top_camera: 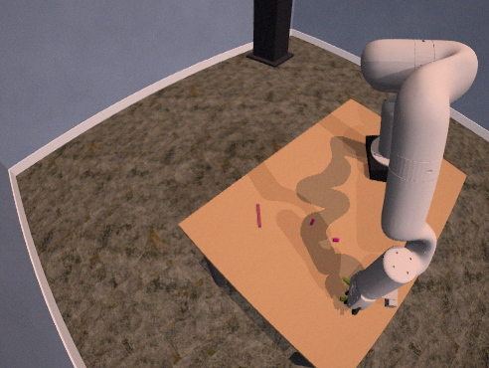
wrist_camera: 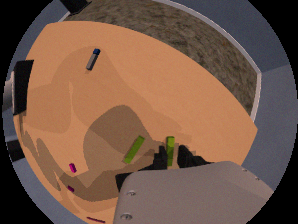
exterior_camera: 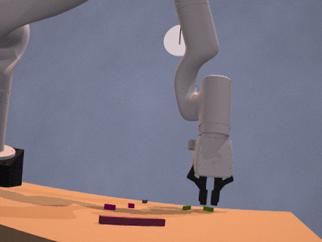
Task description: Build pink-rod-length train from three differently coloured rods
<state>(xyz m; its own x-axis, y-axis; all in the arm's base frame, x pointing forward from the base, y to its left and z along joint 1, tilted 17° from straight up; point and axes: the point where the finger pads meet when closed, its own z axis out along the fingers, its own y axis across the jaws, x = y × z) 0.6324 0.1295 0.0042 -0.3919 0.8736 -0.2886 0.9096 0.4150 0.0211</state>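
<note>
The long pink rod (top_camera: 258, 215) lies flat at the left of the table and shows at the front in the exterior view (exterior_camera: 131, 221). Two short magenta rods (top_camera: 312, 222) (top_camera: 336, 240) lie mid-table. A small grey rod (wrist_camera: 93, 59) lies far off. Two lime rods (wrist_camera: 135, 149) (wrist_camera: 170, 149) lie near the table's right front edge. My gripper (exterior_camera: 209, 202) points straight down, just above the right lime rod (exterior_camera: 208, 209). Its fingers stand a narrow gap apart with nothing between them. In the wrist view the rod runs between the fingertips.
The arm's black base (top_camera: 378, 159) stands at the back of the table. The table's edge (top_camera: 378, 318) is close to the gripper. A dark pillar (top_camera: 270, 30) stands on the floor far behind.
</note>
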